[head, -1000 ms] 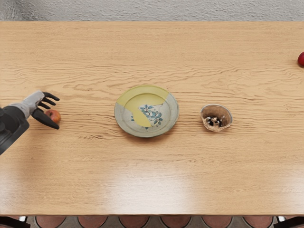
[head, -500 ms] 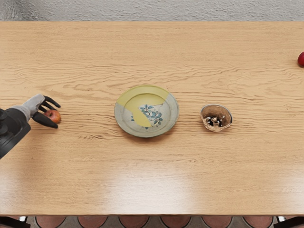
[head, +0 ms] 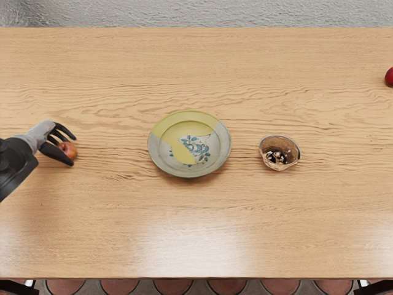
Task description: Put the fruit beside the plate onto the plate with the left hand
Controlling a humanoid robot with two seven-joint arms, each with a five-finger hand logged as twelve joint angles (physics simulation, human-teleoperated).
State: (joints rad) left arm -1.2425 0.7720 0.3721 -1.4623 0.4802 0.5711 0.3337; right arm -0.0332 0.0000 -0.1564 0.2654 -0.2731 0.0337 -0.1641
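A small red-orange fruit (head: 69, 149) lies on the table well left of the round yellow-and-grey plate (head: 161, 153), which has a blue flower pattern. My left hand (head: 59, 143) comes in from the left edge and sits right at the fruit, with dark fingers spread above it and the thumb below it. The fingers are around the fruit's left side and are closing on it. No right arm shows in the head view.
A small brown bowl (head: 279, 152) with dark bits inside stands right of the plate. A second red fruit (head: 389, 77) sits at the table's far right edge. The wooden table (head: 196, 233) stretches wide in front.
My left hand has drawn slightly back to the left and down, its fingers closing in around the fruit. The fruit has shifted a little left with it.
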